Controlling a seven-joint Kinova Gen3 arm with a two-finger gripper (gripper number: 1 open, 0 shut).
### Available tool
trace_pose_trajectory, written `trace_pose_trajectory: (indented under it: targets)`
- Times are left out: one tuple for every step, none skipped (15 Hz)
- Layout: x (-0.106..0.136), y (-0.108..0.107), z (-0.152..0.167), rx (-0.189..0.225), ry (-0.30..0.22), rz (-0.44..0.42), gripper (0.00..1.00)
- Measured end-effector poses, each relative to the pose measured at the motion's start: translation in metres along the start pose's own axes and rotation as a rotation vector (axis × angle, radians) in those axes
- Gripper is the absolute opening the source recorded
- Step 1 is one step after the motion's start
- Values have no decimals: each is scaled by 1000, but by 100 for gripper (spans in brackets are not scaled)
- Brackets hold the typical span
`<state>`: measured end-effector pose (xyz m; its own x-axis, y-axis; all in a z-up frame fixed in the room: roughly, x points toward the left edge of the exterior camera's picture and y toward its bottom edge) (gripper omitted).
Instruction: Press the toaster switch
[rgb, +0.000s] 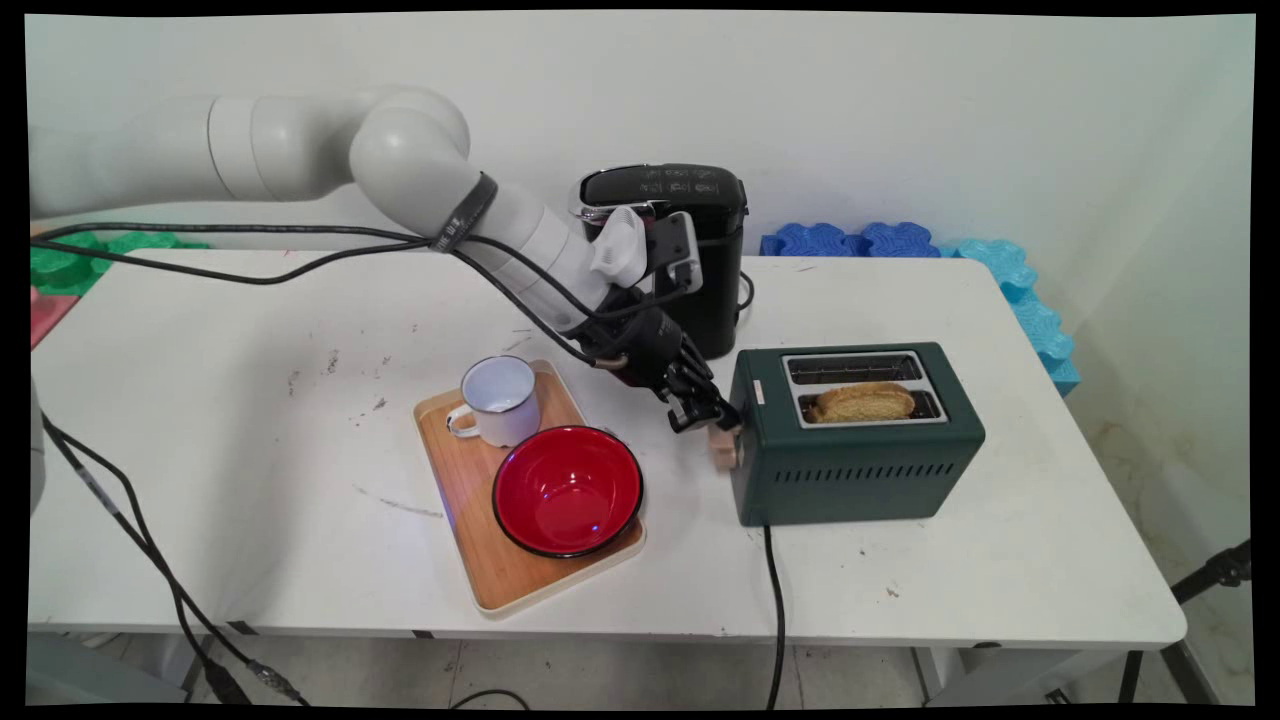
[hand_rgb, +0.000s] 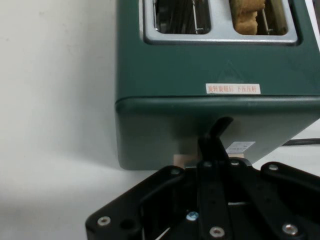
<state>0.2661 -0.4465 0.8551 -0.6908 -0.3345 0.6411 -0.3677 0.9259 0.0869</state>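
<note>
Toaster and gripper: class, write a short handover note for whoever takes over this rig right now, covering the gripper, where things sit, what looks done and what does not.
Gripper: at the toaster's left end, fingers together over the tan lever knob.
Toaster: dark green, right of centre on the table, cord running off the near edge. One slice of bread stands high in the near slot; the far slot is empty.
Wooden tray: left of the toaster, holding a white mug and a red bowl, both empty.
Black coffee machine: behind the arm.
Done: bread loaded. Not done: bread not lowered.

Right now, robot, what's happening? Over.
Tool at dark green metal toaster's pale wooden lever. Toast slice in near slot. Red bowl beside, clear.
</note>
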Motion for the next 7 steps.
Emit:
trace_pose_trajectory:
  targets:
    - [-1,0,0,0,0,-1,0]
    - [-2,1,1,-1,0,-1,0]
    - [-4,1,1,-1,1,-1,0]
    - [-5,1,0,-2,1,-1,0]
    - [-6,2,0,-2,1,-1,0]
    - [-7,2,0,-2,1,-1,0]
    - [-8,3,0,-2,1,0,0]
